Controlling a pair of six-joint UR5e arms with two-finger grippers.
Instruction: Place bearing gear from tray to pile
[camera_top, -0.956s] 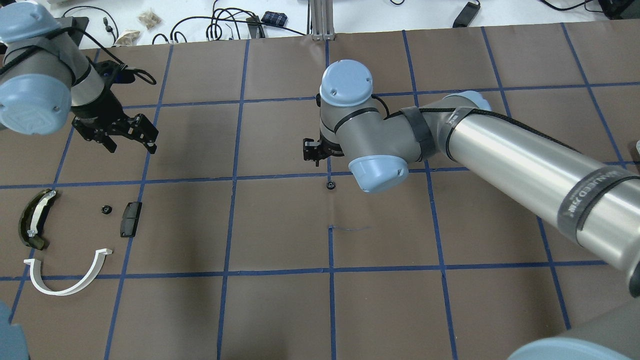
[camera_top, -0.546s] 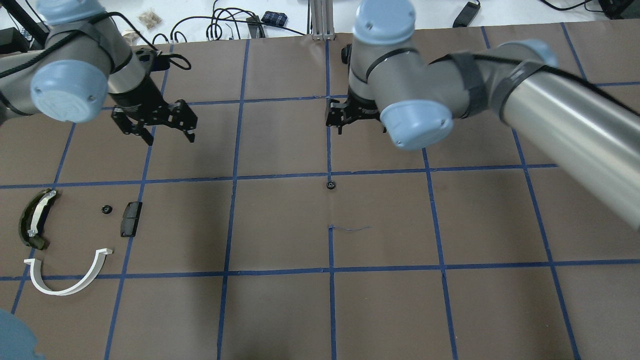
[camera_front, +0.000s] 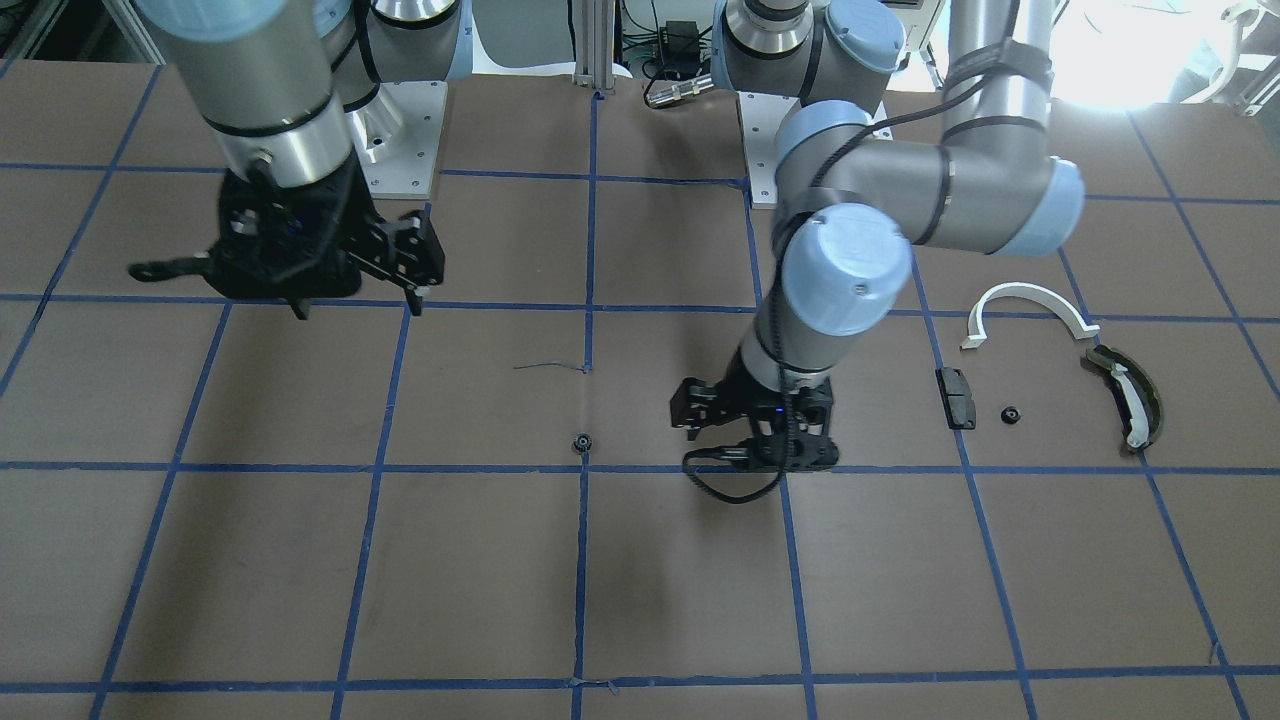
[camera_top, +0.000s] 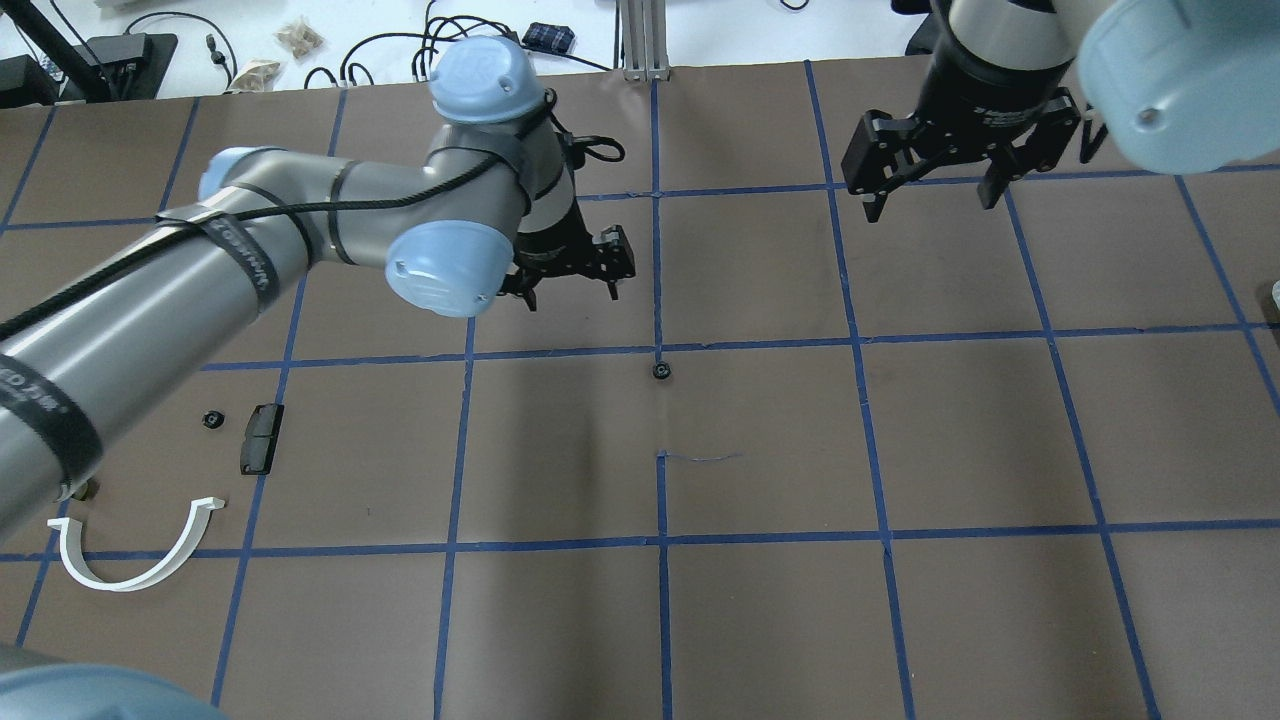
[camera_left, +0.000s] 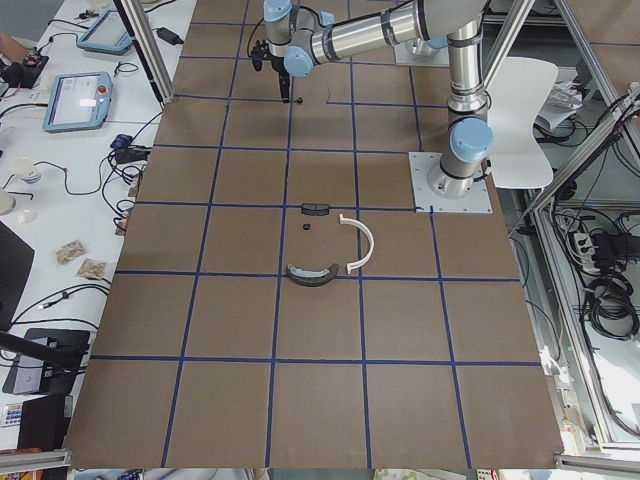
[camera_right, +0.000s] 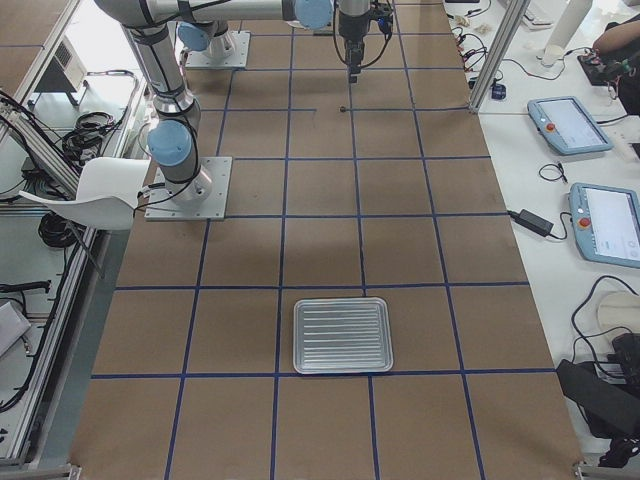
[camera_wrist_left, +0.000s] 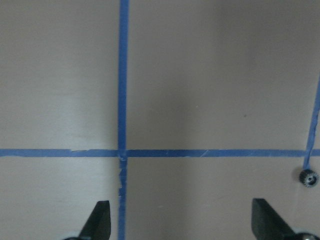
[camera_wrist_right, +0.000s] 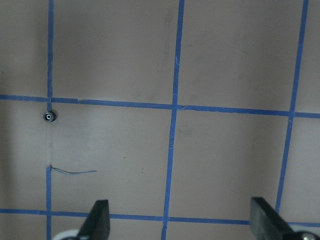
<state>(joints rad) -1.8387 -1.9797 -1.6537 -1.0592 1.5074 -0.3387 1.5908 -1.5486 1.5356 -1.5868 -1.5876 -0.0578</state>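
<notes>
Plainly, the left pincer (camera_top: 572, 296) hangs over the desk (camera_top: 900, 620) with its jaws spread wide and nothing between them. The right pincer (camera_top: 930, 205), also wide open and empty-handed, hovers further off over the far right squares. The bearing gear (camera_top: 660, 371) lies flat on the desk where two blue tape lines cross. It is near the left pincer but not touching it, and shows at the right edge of the left wrist view, well apart from the right pincer. The desk is covered in brown paper gridded with blue tape. The pile sits off to the robot's left: a white half-ring (camera_front: 1025, 291), an olive curved piece (camera_front: 1140, 400), a black block (camera_top: 260, 438) and a second small gear (camera_top: 211, 419). A ribbed metal tray (camera_right: 343, 335) rests toward the desk's right end. Beyond the desk, a white bench carries cables (camera_top: 450, 50)
</notes>
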